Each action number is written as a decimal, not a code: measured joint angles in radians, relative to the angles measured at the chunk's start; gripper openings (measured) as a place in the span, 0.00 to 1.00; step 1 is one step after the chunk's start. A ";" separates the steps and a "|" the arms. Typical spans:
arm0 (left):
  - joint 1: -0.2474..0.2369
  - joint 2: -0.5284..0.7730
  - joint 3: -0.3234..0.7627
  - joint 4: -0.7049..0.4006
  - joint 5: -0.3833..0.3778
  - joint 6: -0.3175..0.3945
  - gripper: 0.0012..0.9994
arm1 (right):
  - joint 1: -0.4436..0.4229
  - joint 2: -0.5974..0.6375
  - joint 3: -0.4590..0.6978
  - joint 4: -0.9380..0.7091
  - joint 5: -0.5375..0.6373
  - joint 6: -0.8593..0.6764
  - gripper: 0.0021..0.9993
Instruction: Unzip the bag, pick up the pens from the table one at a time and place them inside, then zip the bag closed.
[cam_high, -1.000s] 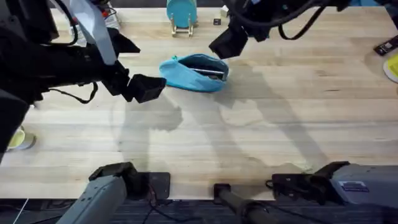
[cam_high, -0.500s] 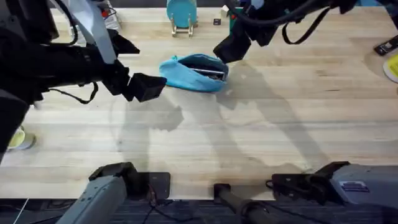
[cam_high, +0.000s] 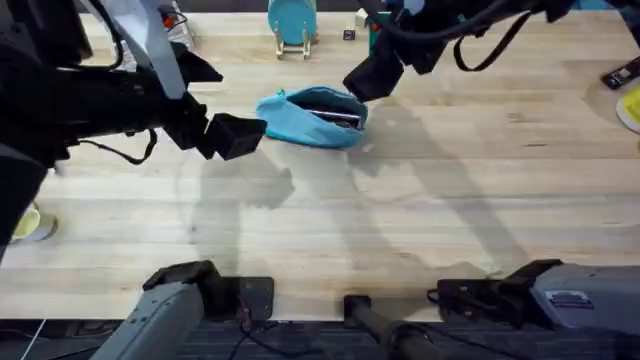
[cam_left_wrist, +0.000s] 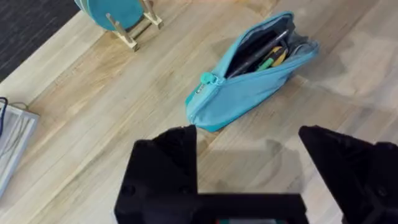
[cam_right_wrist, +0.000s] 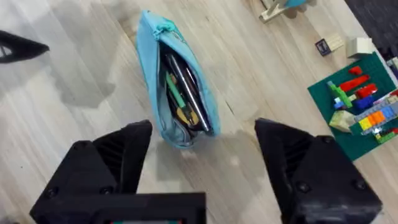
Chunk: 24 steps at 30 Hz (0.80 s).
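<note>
The left hand (cam_high: 237, 137) hangs spread and empty just beside the pencil pouch (cam_high: 313, 117), at its nine o'clock; the right hand (cam_high: 366, 74), likewise spread and empty, hovers at its two o'clock. The pouch lies unzipped on the worktop (cam_high: 420, 210), pens (cam_right_wrist: 186, 87) inside. I judge loading done; zipping remains: one hand must steady the fabric, the other find the zipper pull (cam_left_wrist: 206, 78).

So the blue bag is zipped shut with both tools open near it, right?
Not quite. The bag is unzipped and gaping, with pens inside, as the right wrist view shows. Both the left tool and the right tool are open near it.
</note>
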 joint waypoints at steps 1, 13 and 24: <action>0.000 0.000 0.000 0.001 0.000 0.000 0.99 | 0.000 0.000 0.000 0.000 0.000 0.000 1.00; 0.166 0.000 0.000 0.031 0.068 0.001 0.99 | 0.000 0.000 0.000 0.012 0.000 0.010 1.00; 0.308 0.153 0.000 0.037 0.226 0.116 0.99 | 0.033 0.016 0.000 0.123 0.000 0.121 1.00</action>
